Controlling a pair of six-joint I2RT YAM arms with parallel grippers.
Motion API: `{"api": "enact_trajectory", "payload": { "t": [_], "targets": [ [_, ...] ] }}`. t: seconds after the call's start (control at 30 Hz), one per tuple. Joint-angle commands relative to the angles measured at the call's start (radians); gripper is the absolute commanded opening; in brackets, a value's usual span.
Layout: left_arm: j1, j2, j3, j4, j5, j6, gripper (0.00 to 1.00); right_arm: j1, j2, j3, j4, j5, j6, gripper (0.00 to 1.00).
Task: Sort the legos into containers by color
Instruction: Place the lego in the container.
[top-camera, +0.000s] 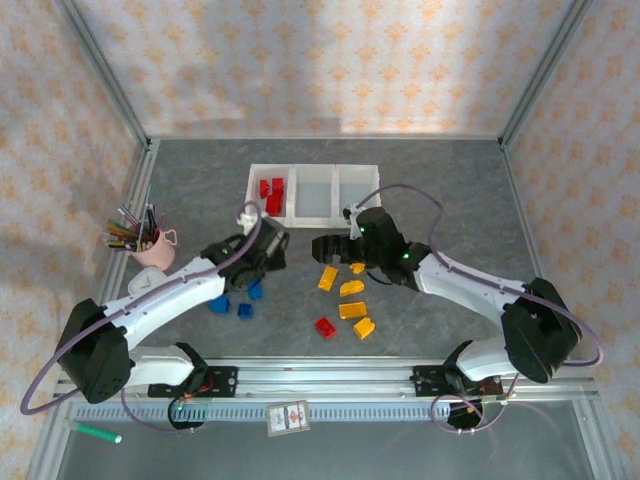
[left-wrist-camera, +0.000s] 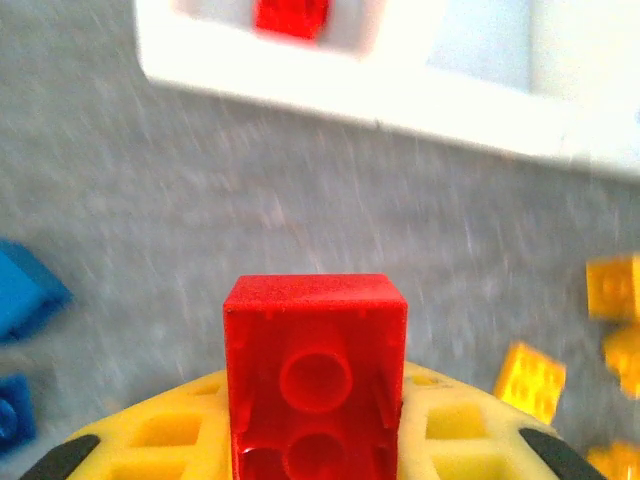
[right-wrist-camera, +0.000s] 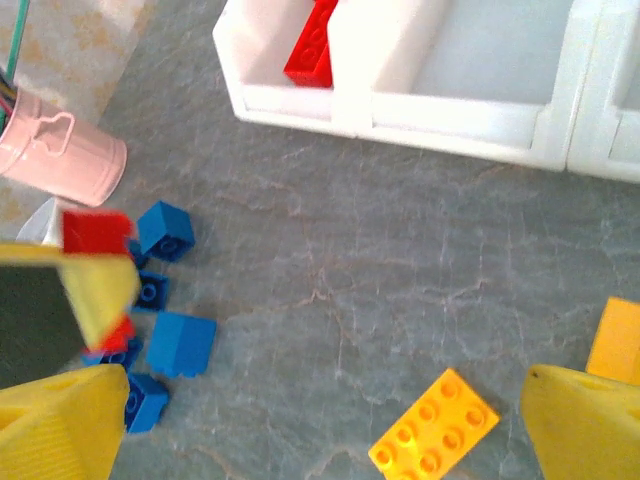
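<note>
Between L gripper (left-wrist-camera: 315, 445) fingers (left-wrist-camera: 160, 435): red lego (left-wrist-camera: 315, 360), 1 pc, being pinched; containers (left-wrist-camera: 350, 85) lying ahead of the tips. R gripper (right-wrist-camera: 320, 430) fingers standing spread wide, yellow lego (right-wrist-camera: 435, 425) lying between them on table (right-wrist-camera: 350, 300).

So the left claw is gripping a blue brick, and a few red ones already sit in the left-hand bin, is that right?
Not quite. The brick in the left claw is red, not blue; the left wrist view shows it. Red bricks do already sit in the left-hand bin.
</note>
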Motion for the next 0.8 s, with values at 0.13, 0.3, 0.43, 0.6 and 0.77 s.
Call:
{"api": "enact_trajectory", "payload": {
  "t": [0.13, 0.3, 0.43, 0.6, 0.77],
  "targets": [
    [0.219, 0.164, 0.206, 0.107, -0.061, 0.158, 0.17, -0.042, 0.089, 0.066, 0.027, 0.047, 0.034, 1.00],
    [0.300, 0.335, 0.326, 0.155, -0.037, 0.188, 0.17, -0.063, 0.124, 0.089, 0.029, 0.066, 0.024, 1.00],
    [0.320, 0.466, 0.427, 0.151, -0.021, 0.205, 0.17, -0.070, 0.127, 0.090, 0.036, 0.071, 0.016, 1.00],
    [0.321, 0.567, 0.512, 0.171, -0.010, 0.239, 0.20, -0.077, 0.143, 0.100, 0.032, 0.069, 0.006, 1.00],
    [0.324, 0.662, 0.596, 0.130, -0.014, 0.263, 0.32, -0.078, 0.158, 0.110, 0.031, 0.064, 0.005, 1.00]
  ]
}}
